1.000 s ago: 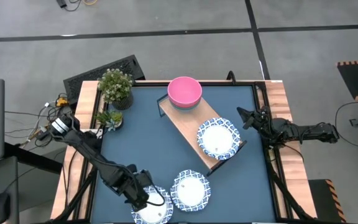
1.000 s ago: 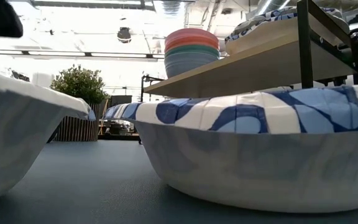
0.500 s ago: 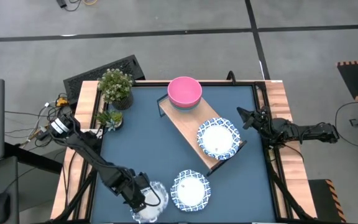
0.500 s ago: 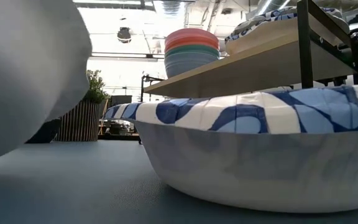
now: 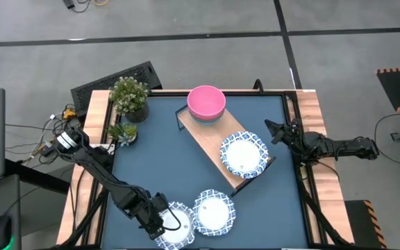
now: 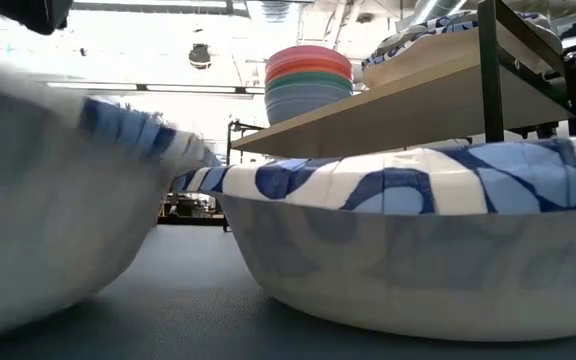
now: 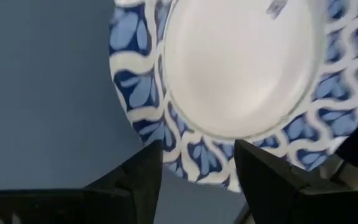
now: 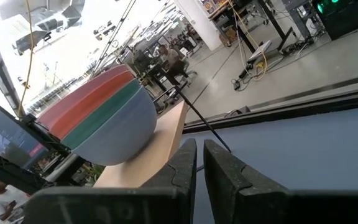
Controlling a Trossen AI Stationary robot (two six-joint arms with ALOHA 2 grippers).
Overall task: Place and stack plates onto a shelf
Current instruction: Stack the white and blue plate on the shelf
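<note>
Table: dark blue mat. It carries the shelf, two loose plates at the near edge, and two small potted plants at the far left corner.
Shelf: light board on a low black frame, set diagonally across the table. A stack of bowls occupies its far end; one plate lies at its near end.
Left arm: reaches to the near left of the table.
Left plate: at the near edge, tilted, its rim touching or overlapping the neighbouring plate.
Neighbouring plate: flat on the mat, just right of the left plate.
Left gripper: fingers straddle the patterned rim of the left plate but are not clamped on it.
Right gripper: parked at the right table edge, fingers nearly together, grasping nothing.
Risk, slip: the fingers are not yet closed on the rim; a fast lift may let the plate pivot or drop.
Risk, collision: the tilted rim may drag or nudge the neighbouring plate.
Risk, shelf: a low carry may strike the board edge or frame.
Risk, stacking: an off-centre release onto the shelf plate may leave the stack skewed.
</note>
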